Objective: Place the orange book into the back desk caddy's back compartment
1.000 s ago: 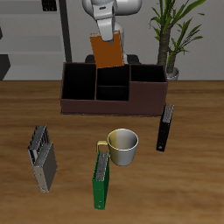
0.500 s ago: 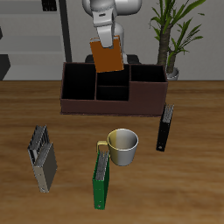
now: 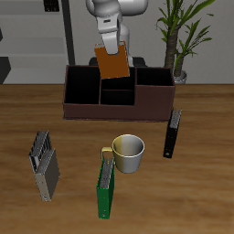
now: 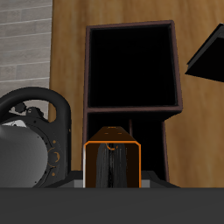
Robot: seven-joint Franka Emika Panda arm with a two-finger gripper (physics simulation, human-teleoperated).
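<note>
The orange book (image 3: 113, 64) hangs tilted from my gripper (image 3: 110, 43), which is shut on its upper edge. The book's lower edge hangs just above the back compartment (image 3: 115, 77), the rear middle cell of the dark reddish-brown back desk caddy (image 3: 117, 108). In the wrist view the book (image 4: 112, 164) shows edge-on between the fingers, with a black-lined caddy cell (image 4: 131, 66) beyond it. I cannot tell whether the book touches the caddy.
A green book (image 3: 106, 189) stands near the front edge beside a cream mug (image 3: 128, 153). A black book (image 3: 172, 133) lies near the caddy's end. A grey metal holder (image 3: 44, 164) stands at the other side. A potted plant (image 3: 179, 41) stands behind the caddy.
The gripper and orange book have shifted slightly, the book's lower edge settling a little lower and closer over the caddy's rear middle cell.
</note>
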